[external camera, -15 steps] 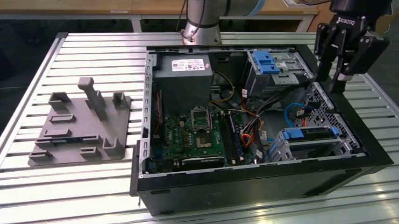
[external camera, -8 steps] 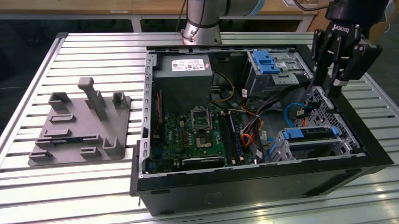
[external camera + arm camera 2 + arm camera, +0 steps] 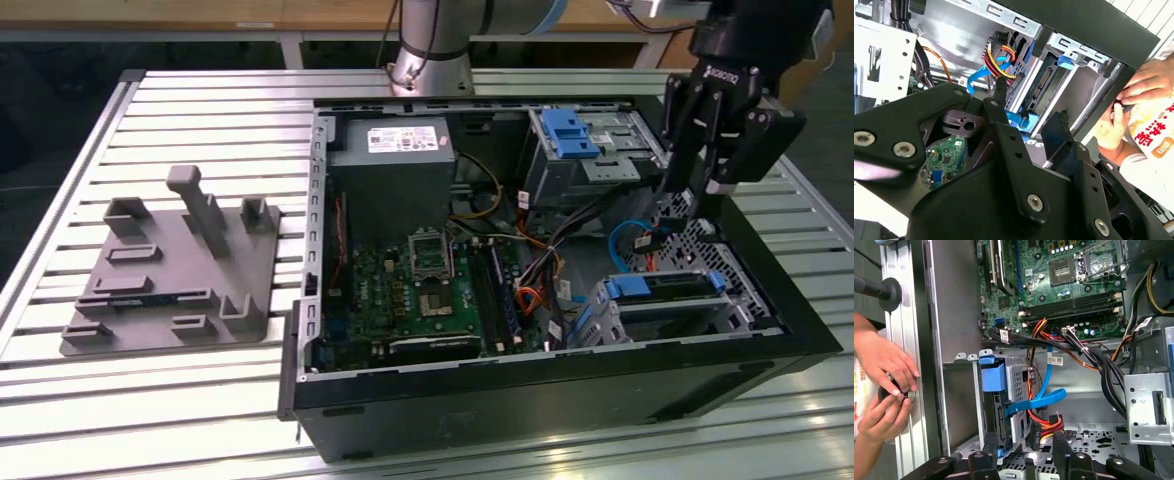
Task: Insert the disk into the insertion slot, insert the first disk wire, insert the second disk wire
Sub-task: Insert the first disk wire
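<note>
The disk (image 3: 1002, 412) sits edge-on in the insertion slot (image 3: 1016, 385) in the first wrist view, and the cage wall hides its label face. In the second wrist view the black links of the pincer (image 3: 1026, 112) cover much of the motherboard (image 3: 946, 160). A person's hands (image 3: 886, 362) are cut off by the picture's edge. The small dark thing they pinch on the bench (image 3: 904, 315) is too covered to name. In the exterior view the arm (image 3: 430, 40) runs out of frame.

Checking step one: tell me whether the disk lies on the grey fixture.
No, in the exterior view the disk sits in the insertion slot inside the case.
</note>
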### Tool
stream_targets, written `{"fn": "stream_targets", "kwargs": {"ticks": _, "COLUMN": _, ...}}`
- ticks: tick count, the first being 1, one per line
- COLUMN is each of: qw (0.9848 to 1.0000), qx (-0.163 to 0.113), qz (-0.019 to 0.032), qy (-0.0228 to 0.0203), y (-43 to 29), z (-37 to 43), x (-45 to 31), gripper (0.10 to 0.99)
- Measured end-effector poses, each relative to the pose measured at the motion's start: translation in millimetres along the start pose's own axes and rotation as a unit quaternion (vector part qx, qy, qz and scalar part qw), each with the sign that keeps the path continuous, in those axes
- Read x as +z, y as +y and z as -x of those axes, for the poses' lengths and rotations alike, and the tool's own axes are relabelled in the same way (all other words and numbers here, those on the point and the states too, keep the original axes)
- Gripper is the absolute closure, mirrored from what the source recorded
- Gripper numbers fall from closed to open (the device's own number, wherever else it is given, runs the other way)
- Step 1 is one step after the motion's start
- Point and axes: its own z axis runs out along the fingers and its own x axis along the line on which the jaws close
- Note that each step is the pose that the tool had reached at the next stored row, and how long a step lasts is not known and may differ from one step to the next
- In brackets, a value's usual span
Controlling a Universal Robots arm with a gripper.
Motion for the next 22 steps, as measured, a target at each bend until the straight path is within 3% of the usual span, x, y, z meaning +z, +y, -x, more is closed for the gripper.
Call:
{"fn": "stream_targets", "kwargs": {"ticks": 14, "qw": 1.0000, "qx": 0.001, "qz": 0.0000, "qy": 0.0018, "y": -0.1, "z": 3.8, "x": 12.6, "gripper": 0.529}}
{"fn": "stream_targets", "kwargs": {"ticks": 19, "qw": 1.0000, "qx": 0.001, "qz": -0.0002, "qy": 0.0044, "y": -0.5, "z": 4.2, "x": 15.3, "gripper": 0.529}}
{"fn": "stream_targets", "kwargs": {"ticks": 21, "qw": 1.0000, "qx": 0.001, "qz": -0.0004, "qy": 0.0055, "y": -0.6, "z": 4.5, "x": 16.6, "gripper": 0.612}}
{"fn": "stream_targets", "kwargs": {"ticks": 22, "qw": 1.0000, "qx": 0.001, "qz": -0.0004, "qy": 0.0060, "y": -0.6, "z": 4.7, "x": 17.2, "gripper": 0.612}}
